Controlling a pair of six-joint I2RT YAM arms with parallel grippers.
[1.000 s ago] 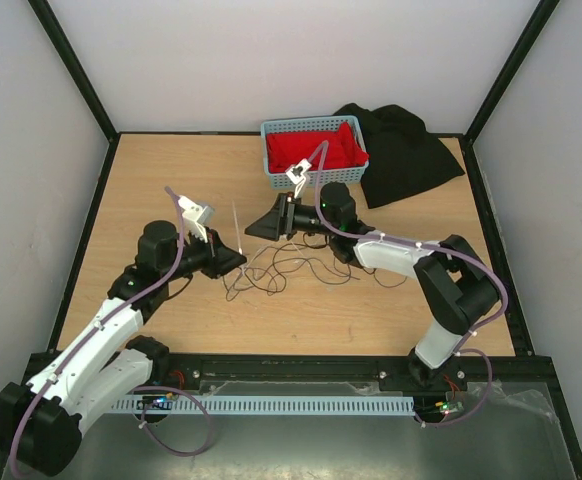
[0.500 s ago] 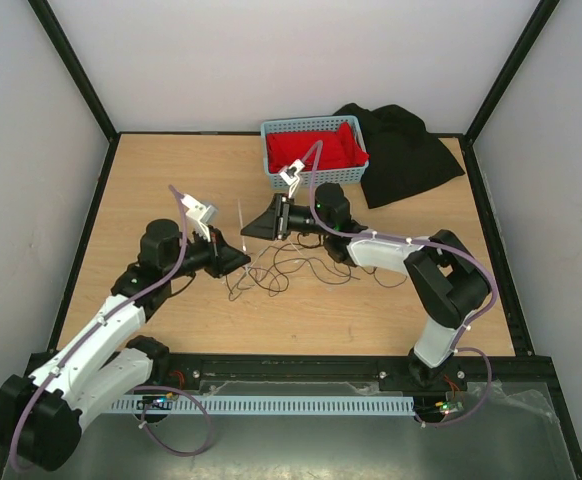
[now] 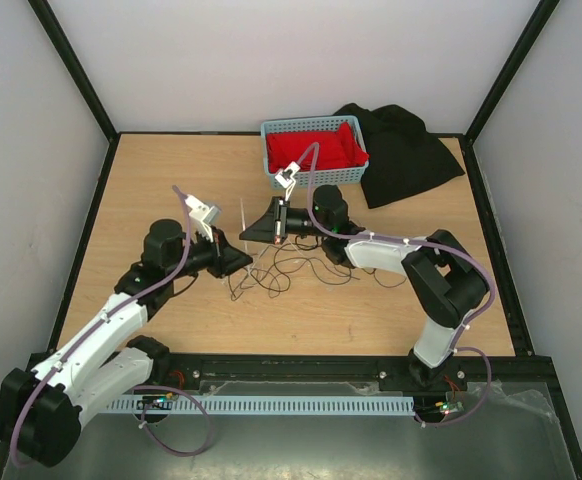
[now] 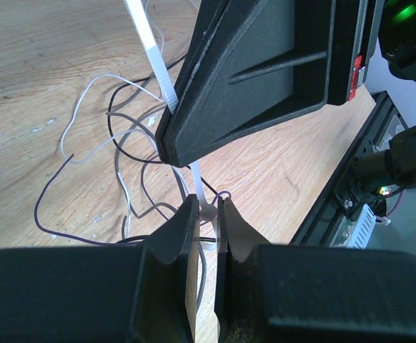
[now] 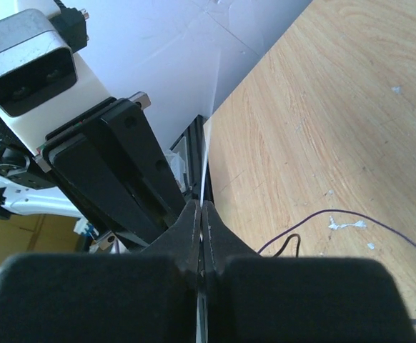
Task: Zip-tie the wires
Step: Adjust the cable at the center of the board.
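The wires point(image 3: 289, 268) lie in loose dark loops on the wooden table between the two arms; in the left wrist view the wires point(image 4: 115, 143) spread under the jaws. A white zip tie point(image 3: 243, 215) stands up from them. My left gripper point(image 3: 241, 262) point(image 4: 206, 209) is shut on the zip tie's lower end. The zip tie point(image 4: 152, 50) rises past the black right gripper point(image 4: 166, 143). My right gripper point(image 3: 247, 237) point(image 5: 201, 209) is shut on the thin strip of the zip tie point(image 5: 208, 143), just above the left one.
A blue basket point(image 3: 271, 130) holding red cloth point(image 3: 316, 150) stands at the back centre, just behind the right wrist. A black cloth point(image 3: 403, 150) lies to its right. Black frame posts and white walls enclose the table.
My right gripper has moved slightly left toward the left gripper and closed its jaws on the zip tie strip. The left gripper has kept its hold.
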